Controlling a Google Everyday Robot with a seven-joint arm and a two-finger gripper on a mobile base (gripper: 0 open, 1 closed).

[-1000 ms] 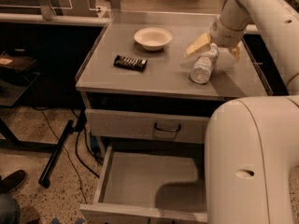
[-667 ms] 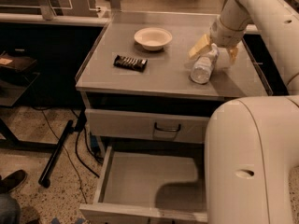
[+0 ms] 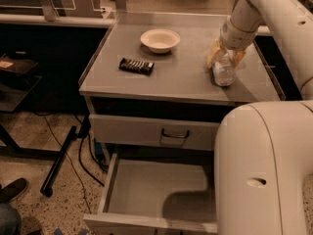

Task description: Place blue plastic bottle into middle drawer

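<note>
The pincer (image 3: 225,58) hangs low over the counter (image 3: 186,77), yellow fingers (image 3: 213,54) (one each side) clamped on the blue plastic bottle (image 3: 224,73); the pale arm (image 3: 254,11) rises above-right of it.

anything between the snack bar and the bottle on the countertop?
Camera view: only bare countertop between the snack bar and the blue plastic bottle. The gripper is right at the bottle's top.

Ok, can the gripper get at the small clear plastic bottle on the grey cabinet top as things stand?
Probably yes: the gripper sits right at the small clear plastic bottle, with nothing between them; the white bowl and dark snack bar lie well off.
</note>
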